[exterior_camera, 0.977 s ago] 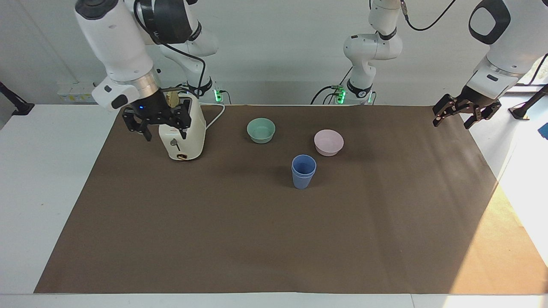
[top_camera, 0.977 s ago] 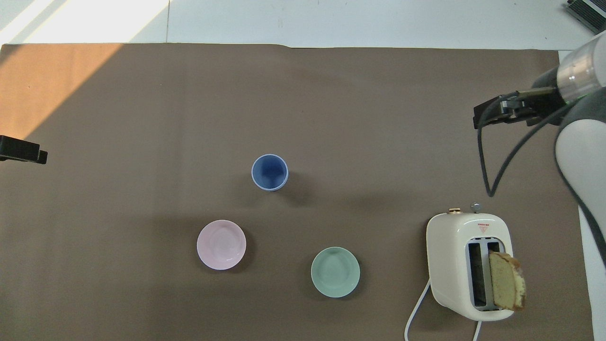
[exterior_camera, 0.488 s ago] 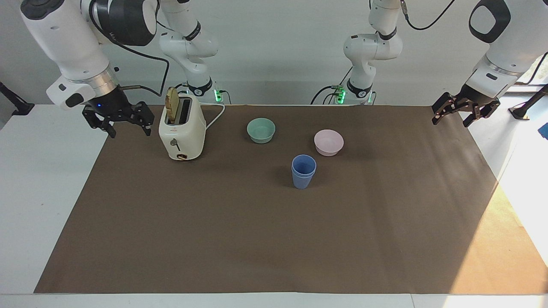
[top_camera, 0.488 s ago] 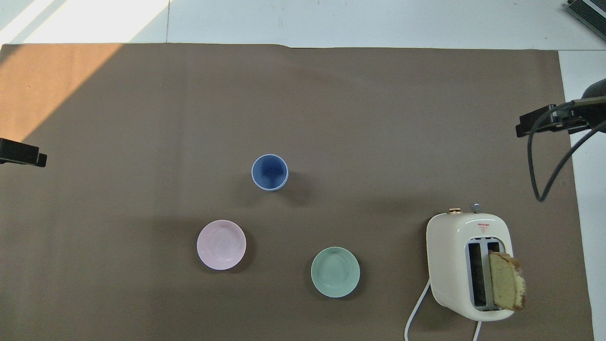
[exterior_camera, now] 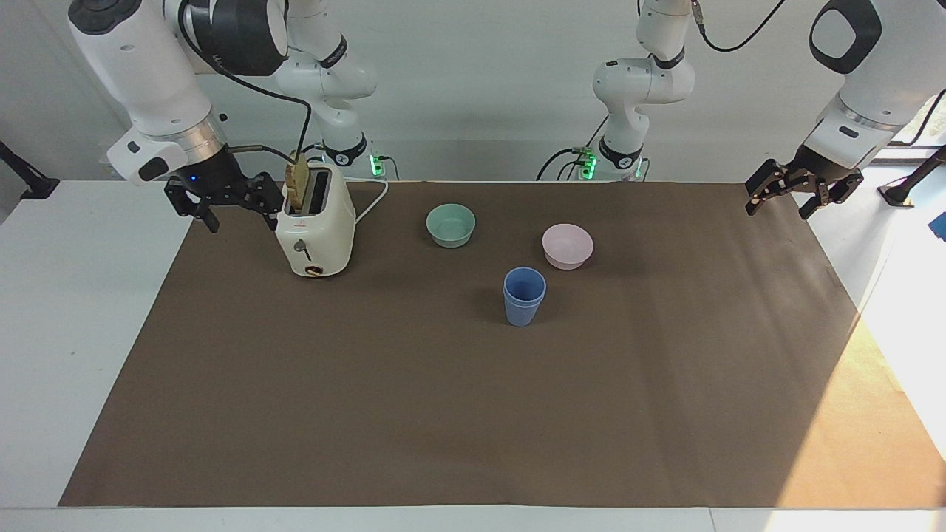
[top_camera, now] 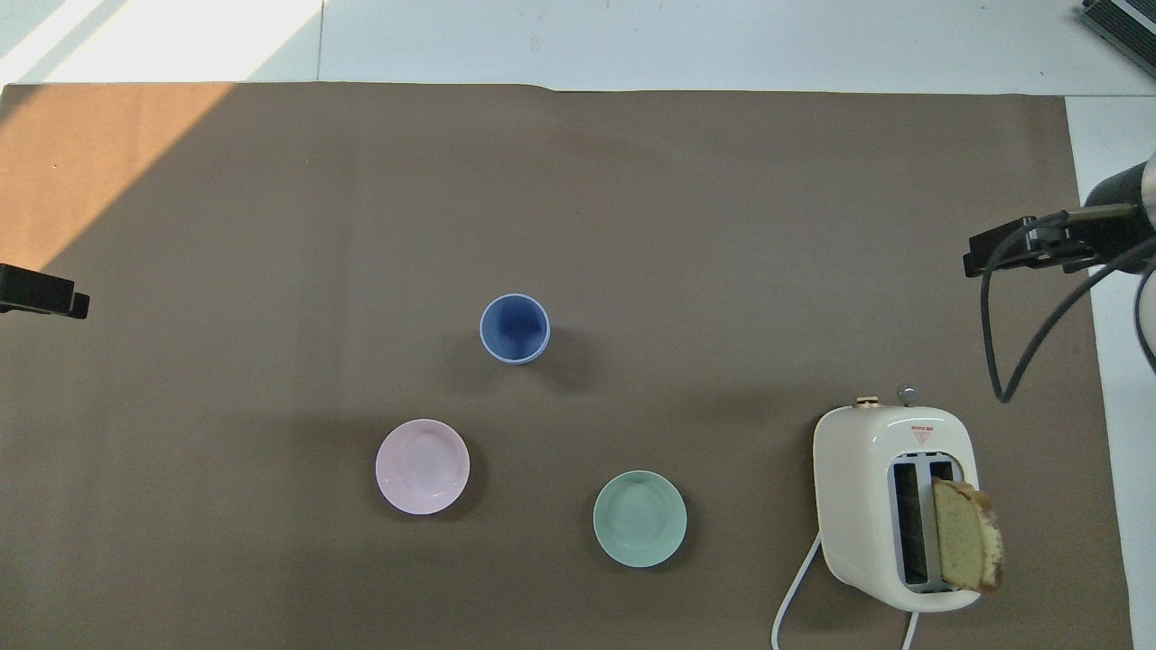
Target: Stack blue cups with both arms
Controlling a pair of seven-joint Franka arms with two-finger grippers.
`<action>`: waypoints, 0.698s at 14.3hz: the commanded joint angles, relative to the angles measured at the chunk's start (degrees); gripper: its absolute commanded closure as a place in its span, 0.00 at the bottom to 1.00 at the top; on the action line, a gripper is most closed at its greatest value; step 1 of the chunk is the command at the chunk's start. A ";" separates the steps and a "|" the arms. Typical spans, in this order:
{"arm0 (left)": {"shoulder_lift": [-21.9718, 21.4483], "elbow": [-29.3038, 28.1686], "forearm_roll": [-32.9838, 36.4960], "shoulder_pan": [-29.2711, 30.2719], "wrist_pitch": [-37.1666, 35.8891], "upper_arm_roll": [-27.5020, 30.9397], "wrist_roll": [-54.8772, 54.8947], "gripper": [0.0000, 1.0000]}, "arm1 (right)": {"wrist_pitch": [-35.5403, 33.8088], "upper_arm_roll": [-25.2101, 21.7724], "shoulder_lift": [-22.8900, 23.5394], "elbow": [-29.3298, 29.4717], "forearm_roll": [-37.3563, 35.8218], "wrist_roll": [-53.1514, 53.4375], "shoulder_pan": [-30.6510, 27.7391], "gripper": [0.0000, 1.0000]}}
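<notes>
The blue cups (exterior_camera: pixel 524 295) stand nested one in the other, upright, near the middle of the brown mat; two rims show. In the overhead view the stack (top_camera: pixel 514 328) is seen from above. My right gripper (exterior_camera: pixel 244 214) is open and empty, up in the air beside the toaster at the right arm's end of the table; it also shows in the overhead view (top_camera: pixel 1002 251). My left gripper (exterior_camera: pixel 778 209) is open and empty over the mat's edge at the left arm's end; only its tip (top_camera: pixel 43 294) shows in the overhead view. Both are well away from the cups.
A cream toaster (exterior_camera: pixel 315 229) with a slice of bread (top_camera: pixel 966 534) in one slot stands near the right arm's base. A teal bowl (exterior_camera: pixel 451 224) and a pink bowl (exterior_camera: pixel 567 245) sit nearer to the robots than the cups.
My right gripper swung from in front of the toaster out toward the right arm's end of the table, then came back a little toward the toaster. The left gripper and the cups stayed put.
</notes>
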 commanded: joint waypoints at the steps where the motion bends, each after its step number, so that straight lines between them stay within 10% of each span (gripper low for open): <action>1: -0.62 -0.02 0.97 0.11 -1.07 -0.34 -0.04 0.00 | 4.16 0.36 -1.55 -4.54 -0.01 0.58 -0.73 0.00; 10: -0.62 -0.02 0.97 -0.06 -0.98 -0.34 -0.04 0.00 | 5.33 0.54 -4.27 -8.85 -0.36 0.58 -0.20 0.00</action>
